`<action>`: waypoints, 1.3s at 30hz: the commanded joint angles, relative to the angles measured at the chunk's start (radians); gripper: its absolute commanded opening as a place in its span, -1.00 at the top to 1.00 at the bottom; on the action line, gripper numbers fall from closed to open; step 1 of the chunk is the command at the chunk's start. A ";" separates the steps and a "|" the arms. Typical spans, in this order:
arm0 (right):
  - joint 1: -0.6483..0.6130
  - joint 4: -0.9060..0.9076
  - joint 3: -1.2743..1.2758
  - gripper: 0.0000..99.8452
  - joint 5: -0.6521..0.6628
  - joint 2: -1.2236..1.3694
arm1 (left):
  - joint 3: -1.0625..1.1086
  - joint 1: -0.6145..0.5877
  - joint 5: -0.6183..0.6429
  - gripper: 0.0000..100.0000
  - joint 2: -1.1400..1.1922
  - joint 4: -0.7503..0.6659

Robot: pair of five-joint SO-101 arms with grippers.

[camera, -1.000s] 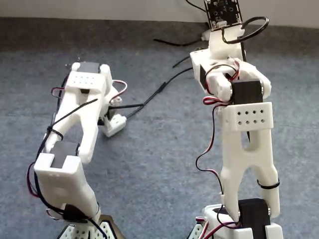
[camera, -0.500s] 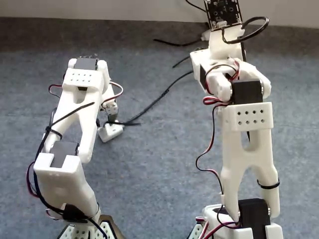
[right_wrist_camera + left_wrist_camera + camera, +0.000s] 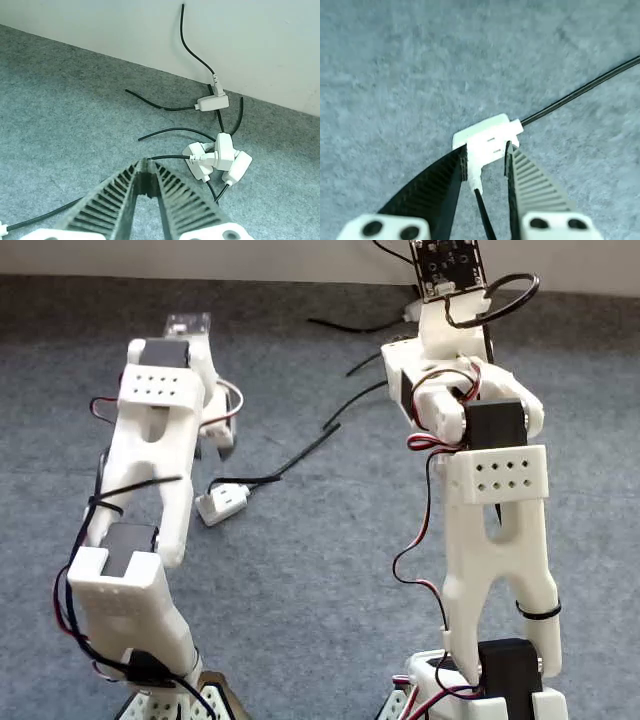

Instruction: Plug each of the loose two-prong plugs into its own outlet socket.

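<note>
A white plug piece point(image 3: 222, 503) lies on the grey carpet with a black cable point(image 3: 300, 452) running off to the right. My left gripper point(image 3: 221, 438) hangs above and just behind it, open. In the left wrist view the same plug piece point(image 3: 487, 137) shows through the gap between the two fingertips of the left gripper point(image 3: 485, 154), with black cable leaving it at both ends. My right gripper point(image 3: 145, 175) is shut and holds nothing. Beyond it lies a cluster of white plugs and sockets point(image 3: 217, 157), and a single white plug point(image 3: 212, 102) rests near the wall.
The pale wall point(image 3: 150, 30) bounds the carpet at the far side. Loose black cables point(image 3: 165, 131) curl across the carpet between the cluster and the wall. The right arm point(image 3: 495, 490) stands tall over the right half of the carpet.
My left arm has lifted and drawn back toward the far side, leaving the plug piece on the carpet a little nearer and to the left. The right arm has not moved.
</note>
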 commanded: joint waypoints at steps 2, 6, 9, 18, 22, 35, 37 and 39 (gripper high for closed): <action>0.019 -0.019 -0.013 0.98 0.005 -0.042 | -0.154 0.047 -0.009 0.72 -0.013 0.086; 0.050 -0.036 -0.013 0.98 0.005 -0.042 | -0.156 0.111 -0.009 0.73 -0.012 0.092; 0.071 -0.041 -0.013 0.98 0.003 -0.042 | -0.182 0.131 -0.008 0.73 -0.018 0.089; 0.071 -0.077 -0.007 0.97 -0.172 -0.039 | -0.526 -0.039 0.038 0.61 -0.019 0.098; 0.061 -0.097 -0.010 0.89 -0.313 0.025 | -0.598 -0.182 0.037 0.55 -0.019 0.107; -0.231 -0.088 -0.013 0.85 -0.161 0.305 | -0.544 -0.708 0.035 0.54 -0.005 0.104; -0.274 -0.082 -0.010 0.85 -0.014 0.320 | -0.495 -0.754 0.034 0.54 -0.004 0.103; -0.300 -0.082 -0.007 0.85 0.123 0.335 | -0.426 -0.789 0.032 0.54 -0.004 0.083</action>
